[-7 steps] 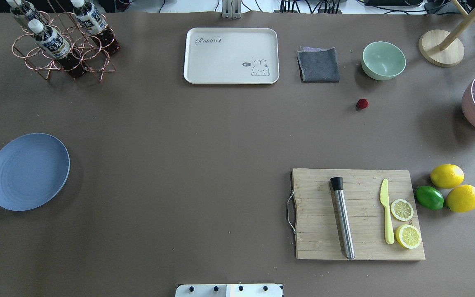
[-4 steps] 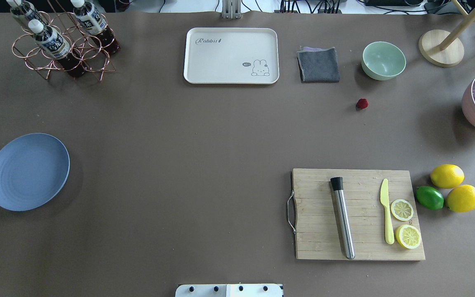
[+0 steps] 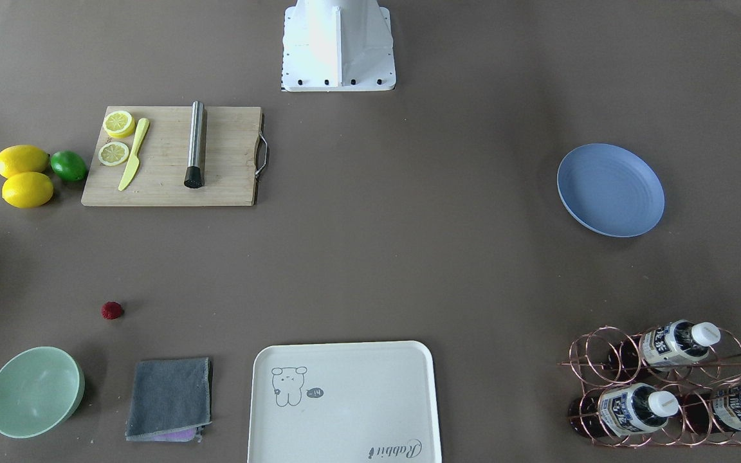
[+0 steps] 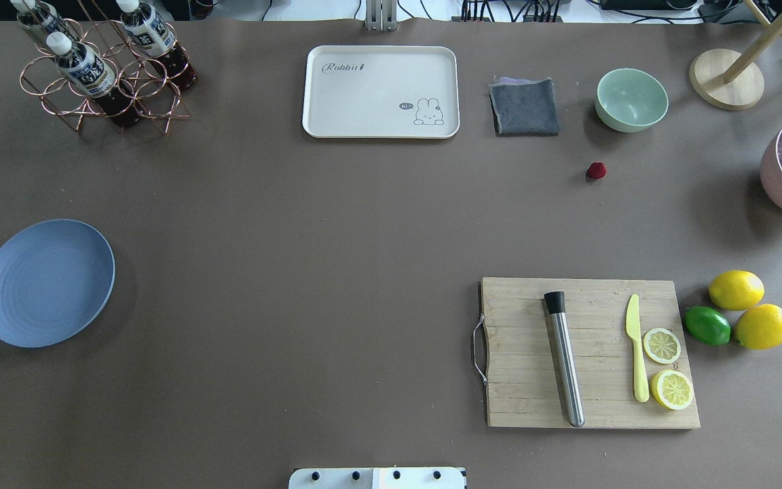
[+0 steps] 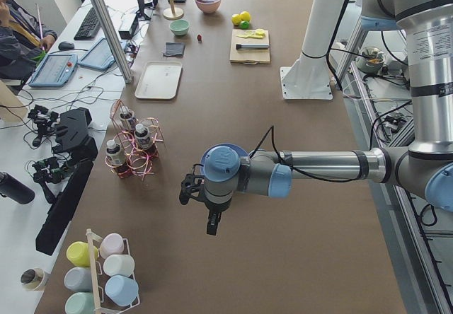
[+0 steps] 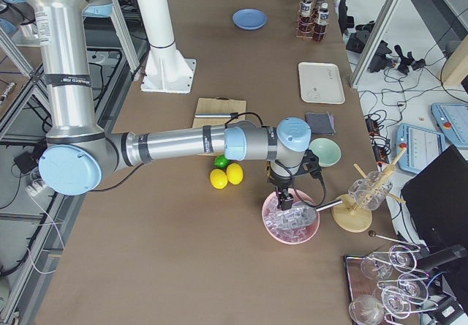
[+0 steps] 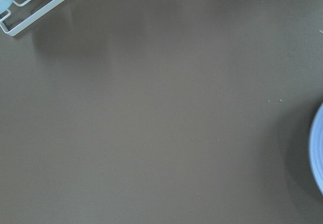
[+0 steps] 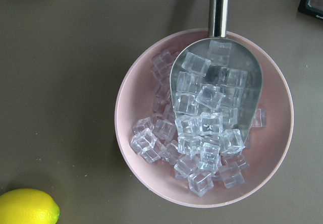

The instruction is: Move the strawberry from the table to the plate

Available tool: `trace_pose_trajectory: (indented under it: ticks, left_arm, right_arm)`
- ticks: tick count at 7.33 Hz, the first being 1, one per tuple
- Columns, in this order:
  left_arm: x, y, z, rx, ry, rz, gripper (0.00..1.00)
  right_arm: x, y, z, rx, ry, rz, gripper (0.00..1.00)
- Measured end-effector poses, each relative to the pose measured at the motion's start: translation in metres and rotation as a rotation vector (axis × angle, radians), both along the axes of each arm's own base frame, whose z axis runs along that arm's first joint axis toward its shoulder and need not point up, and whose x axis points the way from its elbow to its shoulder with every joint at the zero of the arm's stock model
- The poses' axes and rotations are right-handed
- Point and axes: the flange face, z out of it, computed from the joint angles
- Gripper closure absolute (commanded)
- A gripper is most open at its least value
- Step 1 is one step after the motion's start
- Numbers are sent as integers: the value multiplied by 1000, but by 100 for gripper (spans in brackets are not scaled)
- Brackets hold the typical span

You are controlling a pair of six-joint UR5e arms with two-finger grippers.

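Dark-red, seemingly bumpy strawberry (image 4: 595,170) sits on matte brown table (image 4: 309,224).

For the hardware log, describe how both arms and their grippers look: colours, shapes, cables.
The left arm and the right arm look alike: round silver-grey metal tubes, dark bands at the tube ends, and bulky joints with pale blue caps. A thin black cable loops along each forearm. The left gripper and the right gripper are small and black.
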Motion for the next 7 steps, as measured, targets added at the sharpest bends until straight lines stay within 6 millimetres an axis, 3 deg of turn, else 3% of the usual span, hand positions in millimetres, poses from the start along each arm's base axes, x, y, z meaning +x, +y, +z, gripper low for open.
trace_pose_trajectory:
  ticks: [4, 5, 7]
  left_arm:
    - [8, 0, -12, -34, 94, -29, 4]
    - [16, -2, -15, -47, 106, -29, 4]
    - [54, -10, -17, -91, 118, -12, 7]
  right_arm:
    - [-7, 4, -2, -1, -29, -10, 0]
    - [-8, 7, -7, 7, -35, -10, 0]
    - [-13, 12, -22, 19, -55, -6, 0]
